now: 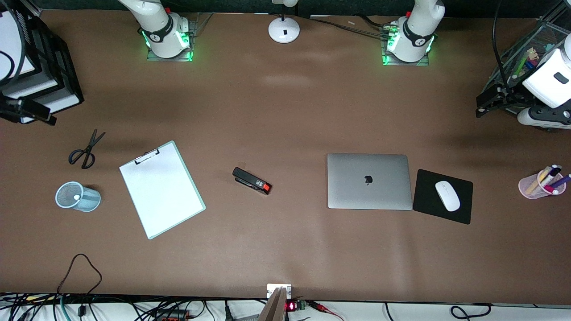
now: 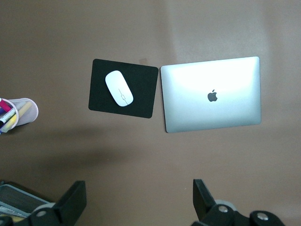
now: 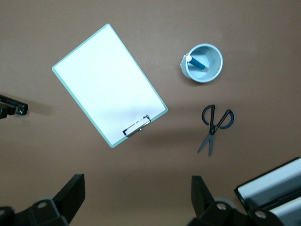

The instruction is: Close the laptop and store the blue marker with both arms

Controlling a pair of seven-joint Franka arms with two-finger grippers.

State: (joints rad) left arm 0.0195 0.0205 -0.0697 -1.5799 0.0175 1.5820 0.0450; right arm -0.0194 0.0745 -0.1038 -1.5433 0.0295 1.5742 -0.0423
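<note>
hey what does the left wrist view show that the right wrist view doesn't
Only the left wrist view: the closed laptop, the black mouse pad with a white mouse, a pink pen cup, and the open left claw.
Only the right wrist view: the clipboard, the scissors, the blue marker standing in a pale blue cup, the stapler's end, and the open right claw.
Both: brown table.

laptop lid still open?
No, the laptop lies flat on the table with its lid down, the apple logo facing up in the front view.
</note>
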